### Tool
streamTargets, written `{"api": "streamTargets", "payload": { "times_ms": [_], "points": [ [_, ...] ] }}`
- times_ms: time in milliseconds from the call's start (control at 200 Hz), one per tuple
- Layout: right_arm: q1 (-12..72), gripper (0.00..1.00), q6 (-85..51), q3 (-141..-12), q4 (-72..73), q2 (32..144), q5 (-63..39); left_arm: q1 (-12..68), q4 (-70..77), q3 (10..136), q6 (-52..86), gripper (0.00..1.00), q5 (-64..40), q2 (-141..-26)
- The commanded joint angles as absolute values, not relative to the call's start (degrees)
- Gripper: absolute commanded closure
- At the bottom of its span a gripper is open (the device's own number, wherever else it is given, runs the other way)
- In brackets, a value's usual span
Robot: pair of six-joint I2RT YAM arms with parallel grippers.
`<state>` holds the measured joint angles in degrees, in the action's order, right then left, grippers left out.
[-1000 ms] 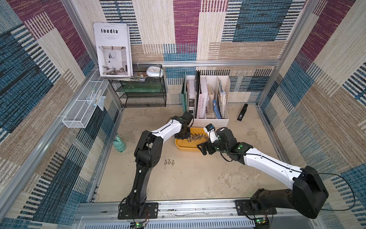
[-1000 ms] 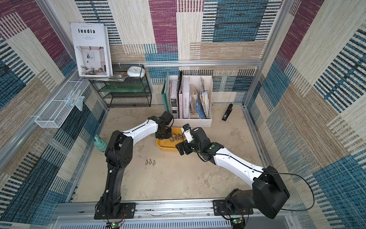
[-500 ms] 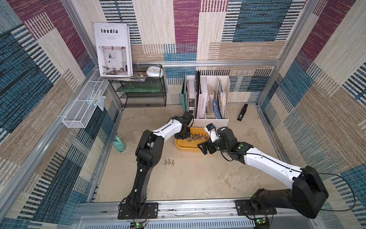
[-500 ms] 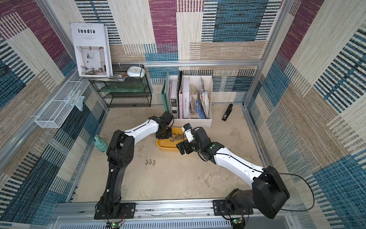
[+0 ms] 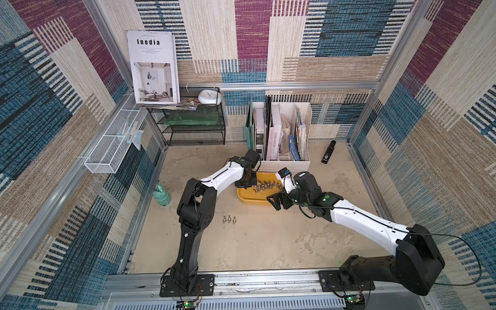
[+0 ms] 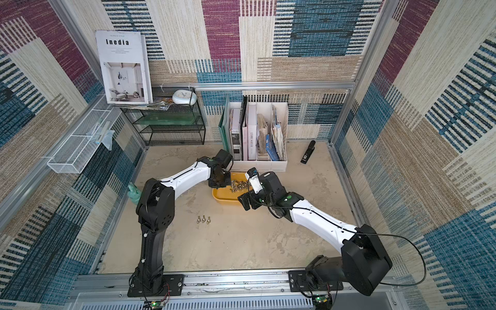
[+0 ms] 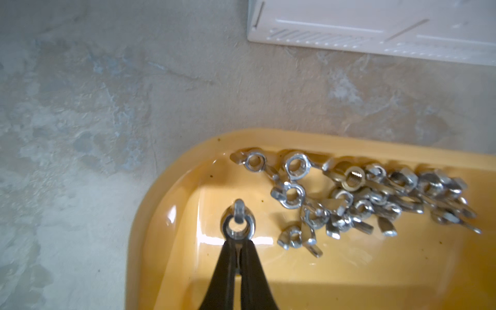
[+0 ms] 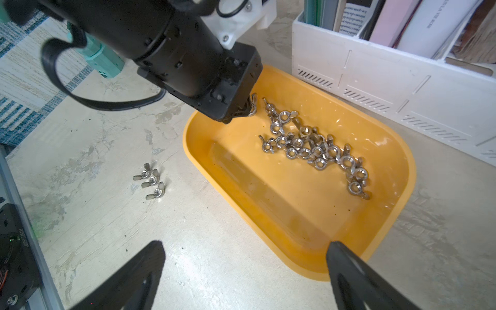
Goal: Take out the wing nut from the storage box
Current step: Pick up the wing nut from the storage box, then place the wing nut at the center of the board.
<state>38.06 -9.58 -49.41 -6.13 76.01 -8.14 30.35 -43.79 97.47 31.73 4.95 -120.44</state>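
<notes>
The left claw [image 7: 238,244], pinching one wing nut [image 7: 238,222] inside the box [image 7: 161,193] near a corner, should lift straight up before swinging out; the right claw [image 8: 245,249] hangs spread nearby.

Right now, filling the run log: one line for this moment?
left gripper: shut on wing nut inside storage box | right gripper: open, empty | three wing nuts on table
</notes>
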Motion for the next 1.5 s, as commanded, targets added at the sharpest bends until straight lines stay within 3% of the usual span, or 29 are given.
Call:
{"api": "streamTargets", "payload": {
  "times_ms": [0,431,891,1492],
  "points": [
    [38.1,0.01,-8.7,-49.2,-6.0,75.3,-11.9,30.7,-44.6,95.8,31.2,0.98,5.3,-117.9],
    [38.2,0.01,-8.1,-47.5,-6.6,73.6,-23.3,35.5,-44.6,80.9,33.5,0.98,7.3,-101.6],
    [42.0,0.01,-10.5,-42.9,-6.9,68.2,-24.0,43.4,-44.3,64.8,42.1,0.98,10.5,-87.9],
    [43.8,0.01,-11.3,-42.2,-7.9,66.2,-21.3,46.1,-35.9,55.9,43.4,0.98,11.3,-92.6]
  ]
}}
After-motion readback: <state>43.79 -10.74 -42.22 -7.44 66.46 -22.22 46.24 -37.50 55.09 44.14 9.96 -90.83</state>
